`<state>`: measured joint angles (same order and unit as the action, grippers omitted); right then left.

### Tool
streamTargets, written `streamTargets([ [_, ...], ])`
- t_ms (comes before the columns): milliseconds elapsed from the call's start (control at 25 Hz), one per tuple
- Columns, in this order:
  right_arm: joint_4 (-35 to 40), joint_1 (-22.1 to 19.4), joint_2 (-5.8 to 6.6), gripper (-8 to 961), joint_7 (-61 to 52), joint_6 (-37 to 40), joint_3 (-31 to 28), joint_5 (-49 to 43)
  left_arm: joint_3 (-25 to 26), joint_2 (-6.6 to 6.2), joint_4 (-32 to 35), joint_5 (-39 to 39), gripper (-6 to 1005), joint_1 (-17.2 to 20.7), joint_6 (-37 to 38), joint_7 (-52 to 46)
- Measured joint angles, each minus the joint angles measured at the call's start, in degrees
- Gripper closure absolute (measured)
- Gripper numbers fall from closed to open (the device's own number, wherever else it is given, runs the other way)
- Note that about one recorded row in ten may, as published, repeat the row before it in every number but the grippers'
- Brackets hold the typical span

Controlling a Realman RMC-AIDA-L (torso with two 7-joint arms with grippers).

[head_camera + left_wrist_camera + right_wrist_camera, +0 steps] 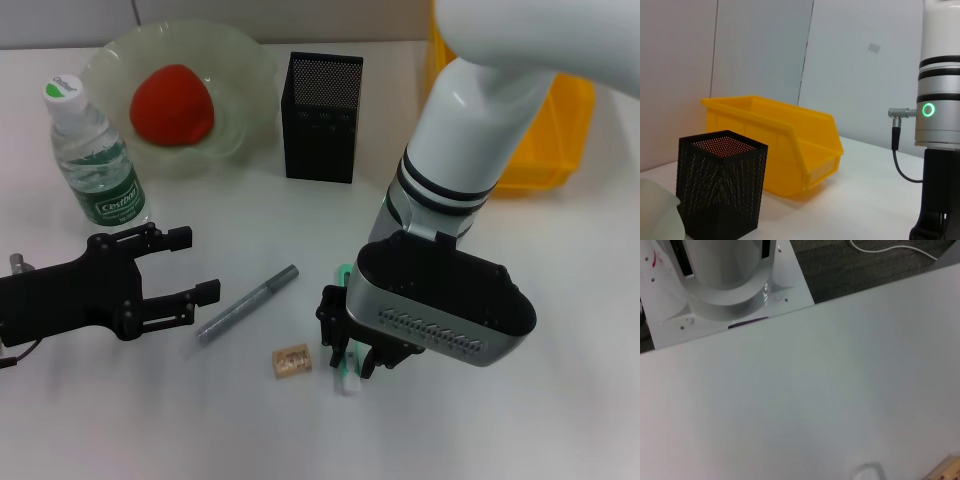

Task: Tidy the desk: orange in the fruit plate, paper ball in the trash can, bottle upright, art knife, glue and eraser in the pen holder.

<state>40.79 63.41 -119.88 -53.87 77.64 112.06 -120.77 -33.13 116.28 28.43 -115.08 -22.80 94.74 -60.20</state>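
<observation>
Left gripper point(185, 265) idle low at desk's left, fingers apart, nothing held. Bottle point(95, 160) upright; orange point(172, 105) in plate point(245, 75). Pen holder point(322, 117) behind knife point(247, 303) and eraser point(292, 360). Right gripper point(345, 340) down over glue point(346, 375), fingers either side; grip unclear.

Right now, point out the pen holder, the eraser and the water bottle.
pen holder point(322, 125): head view, on its front mesh wall.
eraser point(292, 361): head view, on its top face, lying on the desk.
water bottle point(98, 170): head view, on the clear body above the green label, standing upright.
</observation>
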Motion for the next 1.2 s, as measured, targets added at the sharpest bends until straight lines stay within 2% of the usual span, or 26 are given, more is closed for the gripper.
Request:
streamTargets([
  [680,-0.15,0.05,0.00,741,-0.03,0.28,0.09,0.06,0.00,0.00,0.21,0.14,219,0.13,0.15,0.00],
  [1200,-0.09,0.05,0.00,751,-1.44,-0.06,0.60,-0.63,0.09,0.00,0.22,0.23,219,0.12,0.36,0.00],
])
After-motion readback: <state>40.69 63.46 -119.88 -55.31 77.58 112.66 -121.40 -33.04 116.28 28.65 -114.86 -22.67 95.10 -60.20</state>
